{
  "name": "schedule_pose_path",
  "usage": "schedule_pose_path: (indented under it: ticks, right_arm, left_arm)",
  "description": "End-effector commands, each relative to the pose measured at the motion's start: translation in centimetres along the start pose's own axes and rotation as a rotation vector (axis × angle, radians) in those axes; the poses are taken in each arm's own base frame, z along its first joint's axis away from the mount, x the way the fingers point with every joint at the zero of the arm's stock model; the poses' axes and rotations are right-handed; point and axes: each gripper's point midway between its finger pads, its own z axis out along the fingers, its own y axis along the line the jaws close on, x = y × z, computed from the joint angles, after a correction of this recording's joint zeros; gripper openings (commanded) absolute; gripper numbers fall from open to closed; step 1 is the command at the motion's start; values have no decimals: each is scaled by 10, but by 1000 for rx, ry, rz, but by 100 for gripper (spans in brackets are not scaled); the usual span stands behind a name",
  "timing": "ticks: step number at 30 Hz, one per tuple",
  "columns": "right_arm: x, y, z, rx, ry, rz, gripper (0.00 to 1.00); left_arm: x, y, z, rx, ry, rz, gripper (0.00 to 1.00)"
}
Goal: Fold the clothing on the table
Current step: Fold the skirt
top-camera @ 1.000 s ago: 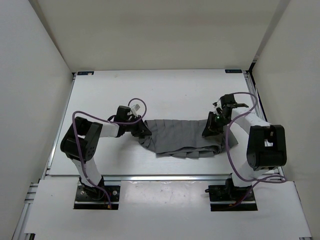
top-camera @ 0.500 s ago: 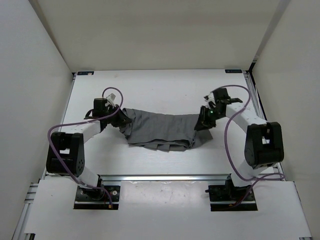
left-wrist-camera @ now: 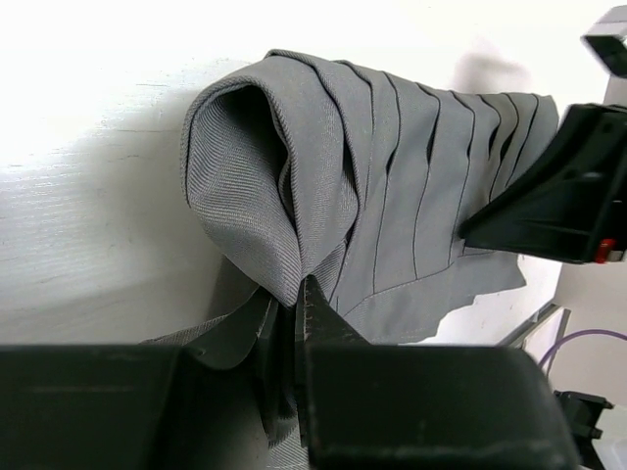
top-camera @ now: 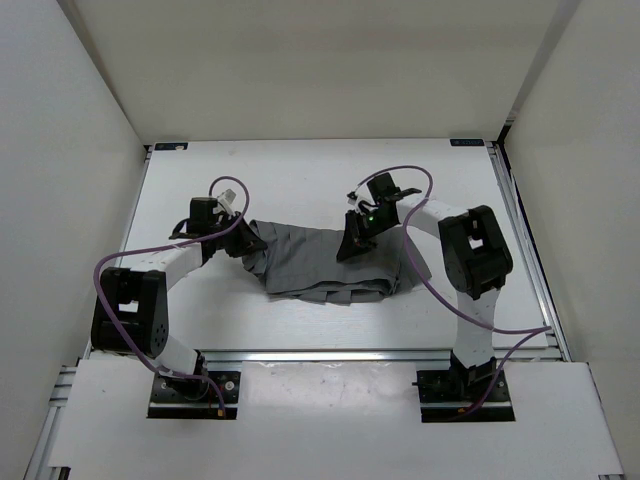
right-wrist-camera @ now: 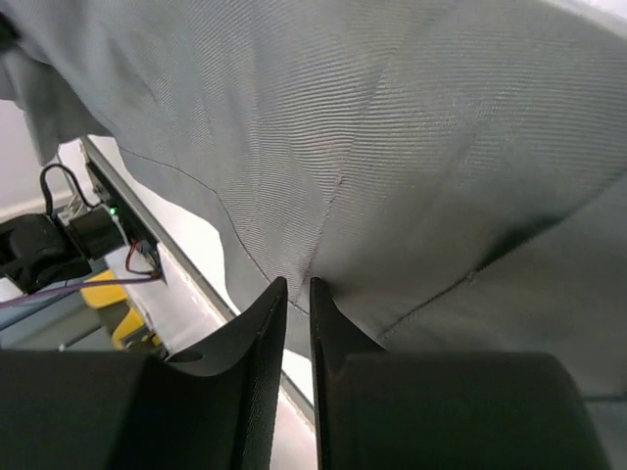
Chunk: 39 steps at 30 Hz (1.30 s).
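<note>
The dark grey clothing (top-camera: 320,265) lies bunched in the middle of the white table (top-camera: 300,180), its pleats showing in the left wrist view (left-wrist-camera: 392,166). My left gripper (top-camera: 247,243) is at the garment's left end, shut on a rolled fold of fabric (left-wrist-camera: 297,286). My right gripper (top-camera: 350,248) sits over the garment's upper middle. Its jaws (right-wrist-camera: 298,286) stand nearly together, just over the cloth, with nothing pinched yet.
White side walls (top-camera: 80,150) enclose the table on the left, right and back. A metal rail (top-camera: 320,352) runs along the near edge. Purple cables (top-camera: 430,285) loop off both arms. The right arm's black gripper body (left-wrist-camera: 558,196) shows in the left wrist view.
The right gripper has swept left from the garment's right end to its middle. The left gripper and the garment moved left earlier, then held still.
</note>
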Motion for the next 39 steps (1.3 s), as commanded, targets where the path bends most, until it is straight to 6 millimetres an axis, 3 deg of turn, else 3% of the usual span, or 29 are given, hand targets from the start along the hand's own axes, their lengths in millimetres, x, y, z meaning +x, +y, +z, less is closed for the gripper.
schedule_pose_path:
  ticks: [1, 11, 16, 19, 23, 27, 31, 34, 39]
  right_arm:
    - [-4, 26, -2, -74, 30, -28, 19]
    - [46, 24, 17, -79, 195, -23, 16]
    - [59, 16, 27, -81, 239, 5, 16]
    - [53, 11, 38, -64, 248, 9, 16]
    - [46, 0, 54, -19, 271, 3, 15]
    - [47, -8, 64, 50, 291, -1, 15]
    - [40, 0, 69, 30, 286, -14, 14]
    - [34, 15, 79, 0, 308, -43, 14]
    - [9, 41, 103, -108, 299, -74, 14]
  left_arm:
    - [-25, -23, -14, 63, -70, 30, 0]
    - [-31, -12, -13, 49, -87, 5, 0]
    - [-34, -14, -12, 61, -87, 1, 0]
    - [-38, -21, -12, 94, -87, -29, 0]
    - [-50, -46, -17, 187, -105, -54, 0]
    - [-59, -99, -25, 345, -101, -87, 0]
    - [-56, -147, -27, 503, -73, -149, 0]
    - [-58, -165, -24, 543, -74, -149, 0]
    - [-66, -170, -24, 534, -90, -142, 0]
